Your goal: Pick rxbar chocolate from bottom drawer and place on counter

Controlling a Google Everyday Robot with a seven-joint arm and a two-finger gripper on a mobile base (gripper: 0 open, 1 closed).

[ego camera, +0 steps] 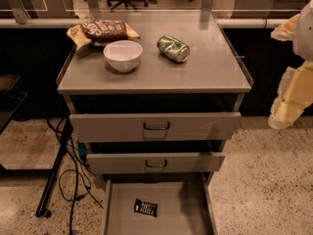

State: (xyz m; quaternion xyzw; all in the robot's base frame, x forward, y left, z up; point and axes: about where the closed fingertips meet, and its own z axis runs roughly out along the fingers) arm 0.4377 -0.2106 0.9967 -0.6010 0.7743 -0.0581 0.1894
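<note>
The rxbar chocolate (145, 207), a small black wrapper with white lettering, lies flat on the floor of the open bottom drawer (195, 214), left of the middle. The counter (205, 67) is the grey top of the cabinet. My arm hangs at the right edge of the view, beside the cabinet. Its lower end, the gripper (282, 114), is higher than the counter, far to the right of and above the bar. It holds nothing that I can see.
On the counter are a brown chip bag (103, 31) at the back left, a white bowl (122, 55) in front of it, and a green can (173, 48) on its side. The two upper drawers (156, 127) stand slightly out. Cables (73, 170) lie on the floor at left.
</note>
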